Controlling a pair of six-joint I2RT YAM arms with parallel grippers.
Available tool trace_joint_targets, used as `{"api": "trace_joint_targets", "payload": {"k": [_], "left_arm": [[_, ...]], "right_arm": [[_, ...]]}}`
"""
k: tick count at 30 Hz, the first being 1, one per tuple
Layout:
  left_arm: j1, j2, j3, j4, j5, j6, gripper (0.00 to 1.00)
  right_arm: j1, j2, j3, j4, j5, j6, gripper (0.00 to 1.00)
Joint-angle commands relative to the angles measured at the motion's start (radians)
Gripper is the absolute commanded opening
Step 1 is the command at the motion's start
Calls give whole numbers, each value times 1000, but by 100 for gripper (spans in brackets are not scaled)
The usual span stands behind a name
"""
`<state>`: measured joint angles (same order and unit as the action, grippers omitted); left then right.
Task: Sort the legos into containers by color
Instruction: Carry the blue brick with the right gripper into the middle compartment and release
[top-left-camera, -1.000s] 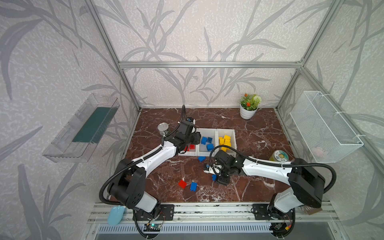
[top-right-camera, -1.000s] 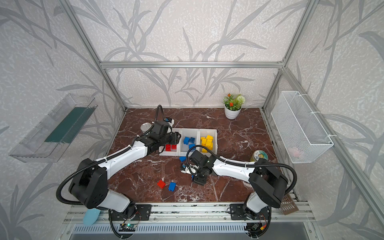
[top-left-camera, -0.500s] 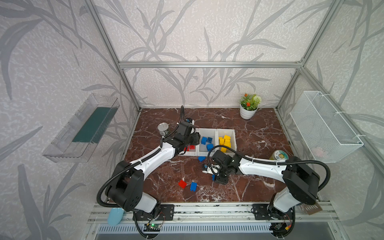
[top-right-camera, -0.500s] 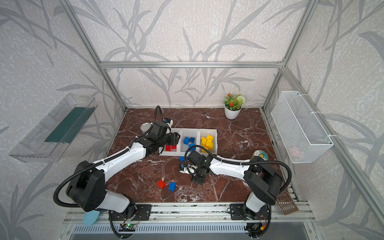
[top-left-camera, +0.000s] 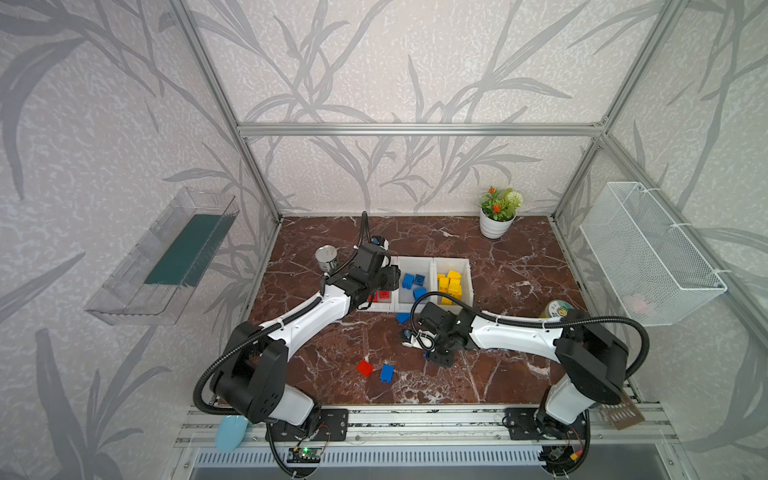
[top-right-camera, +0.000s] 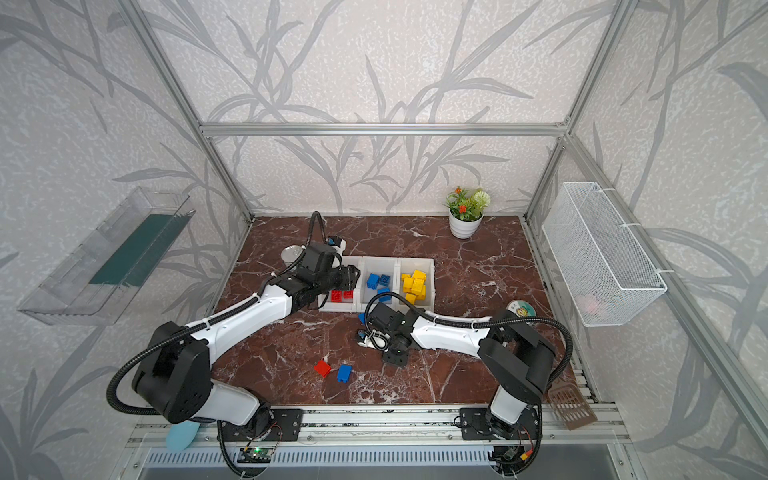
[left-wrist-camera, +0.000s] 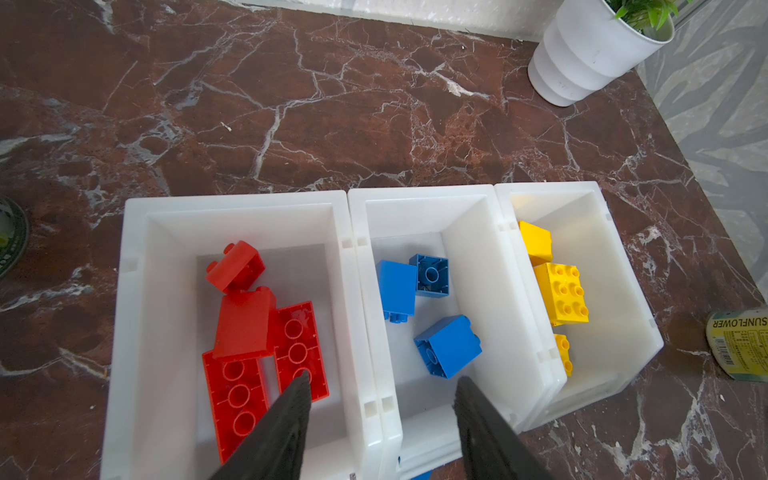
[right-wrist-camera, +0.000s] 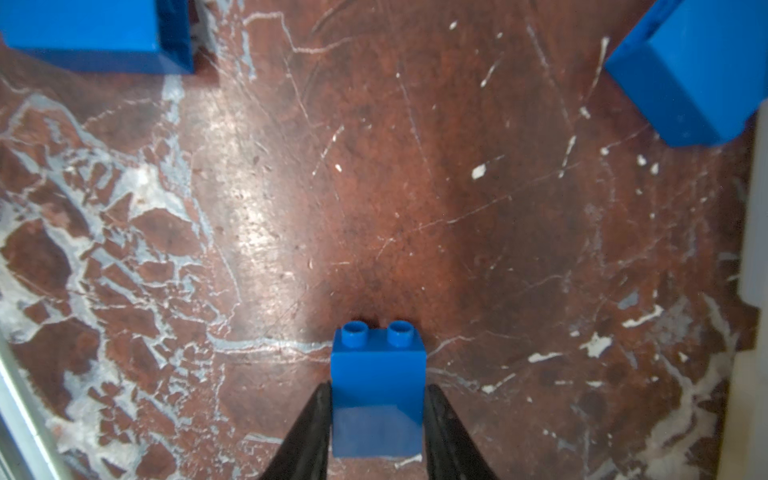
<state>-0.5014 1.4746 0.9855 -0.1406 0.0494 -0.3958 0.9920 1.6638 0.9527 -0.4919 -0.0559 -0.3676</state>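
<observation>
Our right claw (right-wrist-camera: 378, 392) is clamped on a blue brick (right-wrist-camera: 378, 370) down at the table (right-wrist-camera: 374, 187), studs pointing away from it; the blue bin (top-left-camera: 415, 264) lies just far of it. Our left claw (left-wrist-camera: 382, 382) hangs open, empty, over that bin's left wall.

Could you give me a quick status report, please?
Right end effector shut on blue brick. Left end effector open, empty, above the bins. Two loose blue bricks sit before the bins.

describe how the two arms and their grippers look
The left arm and right arm have white link shells, chunky black joints and looping black corrugated cables. The left gripper and right gripper each carry two tapered black textured fingers.
</observation>
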Motion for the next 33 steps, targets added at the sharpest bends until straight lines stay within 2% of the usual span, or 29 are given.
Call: {"api": "trace_joint_targets", "payload": {"k": [1,11,17,23,33], "left_arm": [[4,-38,-18,6,-23,-5,58],[8,-80,-31,-23,-52,14,59],[14,-130,-63,-32,-77,17,59],[21,-190,-98,-60,-107,18,59],[25,-269,-162,-103,-130,-1,60]], "right_arm": [[10,1,23,-22,20,6,36],[2,-33,124,-53,24,-81,33],[-56,-45,202,31,59,-169,33],[-151,37,341,56,59,-241,33],[-222,190,480,139,51,-205,33]]}}
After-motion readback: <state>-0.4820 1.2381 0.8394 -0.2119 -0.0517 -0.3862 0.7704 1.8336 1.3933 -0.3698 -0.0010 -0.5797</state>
